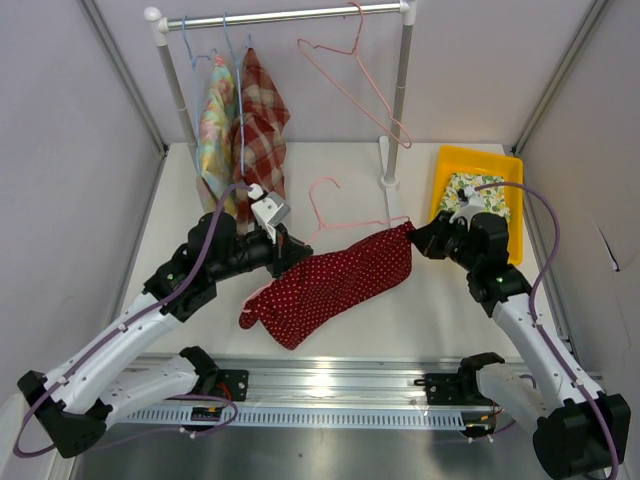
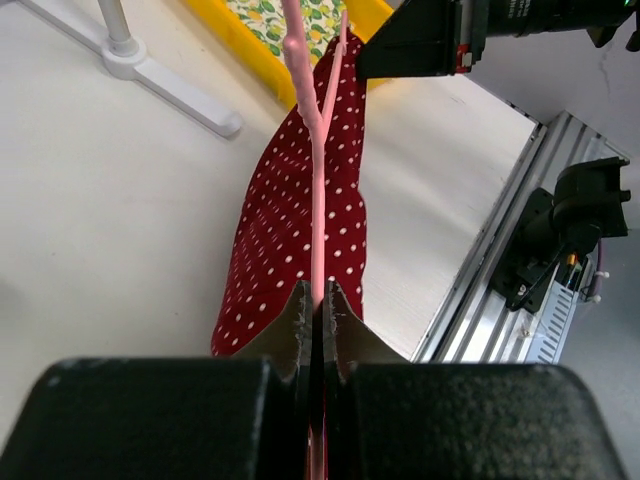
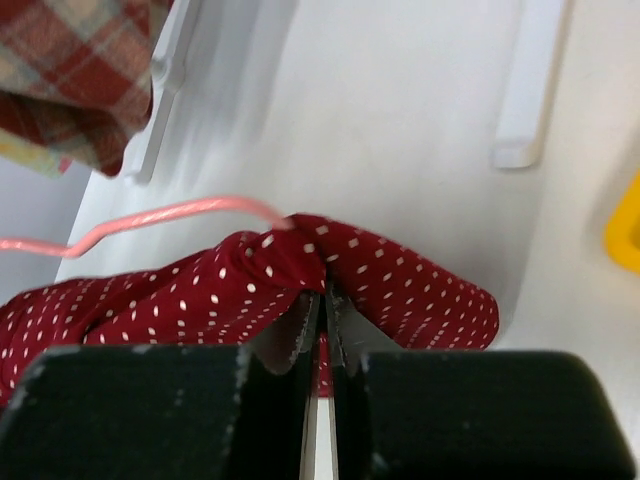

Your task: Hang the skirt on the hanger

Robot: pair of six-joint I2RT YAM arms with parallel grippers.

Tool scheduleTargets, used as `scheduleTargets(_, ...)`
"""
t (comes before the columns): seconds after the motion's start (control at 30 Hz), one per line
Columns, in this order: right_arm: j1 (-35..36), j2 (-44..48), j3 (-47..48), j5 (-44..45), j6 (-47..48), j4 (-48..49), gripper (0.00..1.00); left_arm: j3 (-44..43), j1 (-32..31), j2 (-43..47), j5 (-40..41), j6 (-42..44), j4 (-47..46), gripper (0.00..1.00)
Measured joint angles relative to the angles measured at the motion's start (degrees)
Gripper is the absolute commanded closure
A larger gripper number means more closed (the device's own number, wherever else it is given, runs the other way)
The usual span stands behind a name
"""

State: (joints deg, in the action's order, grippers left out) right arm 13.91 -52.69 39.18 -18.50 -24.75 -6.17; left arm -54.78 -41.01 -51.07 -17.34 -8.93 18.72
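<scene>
The left pincer (image 2: 313, 300) is closed tight on the wire of the pink hanger (image 2: 318, 190). The wire runs out from between the jaws along the top of the red polka-dot skirt (image 2: 275, 240). The right pincer (image 3: 322, 303) is pressed together on a fold at the skirt's right-hand edge, just beside the hanger's pink end.

The skirt hangs slack above the tabletop (image 1: 430, 310) between the two arms. I cannot tell whether the wire passes inside the waistband or only lies on the cloth.

To do this step well, I judge that the right pincer should draw its pinched edge along and over the hanger's arm. Meanwhile the left should hold the wire level and steady. A gentle pull seems wise, since the pinch is thin and the cloth could slip out or drag the wire askew. The yellow tray (image 1: 455, 165) sits just behind the right arm, so any retreat that way should be short.
</scene>
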Motion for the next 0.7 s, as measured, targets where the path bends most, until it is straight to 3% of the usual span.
scheduleTargets(0.2, -2.7, 0.7, 3.6, 0.2, 0.4, -3.2, 0.94, 0.0, 0.6, 2.3, 0.5, 0.0, 0.1, 1.0)
scheduleTargets(0.3, -2.8, 0.7, 3.9, 0.2, 0.4, -3.8, 0.89, 0.0, 0.7, 2.6, 0.5, 0.0, 0.1, 1.0)
scheduleTargets(0.57, -0.1, 1.2, 7.0, 4.2, 0.7, -9.8, 0.4, 0.0, 1.0, 2.7, 1.8, -2.5, -1.4, 1.0)
scheduleTargets(0.6, 1.8, 1.8, 8.0, 6.4, 0.9, -11.1, 0.4, 0.2, 1.0, 2.7, 2.4, -3.2, -2.0, 1.0)
scheduleTargets(0.7, 11.6, 3.6, 10.0, 11.2, 1.0, -13.1, 0.54, 0.9, 1.1, 2.8, 3.9, -4.7, -3.7, 1.0)
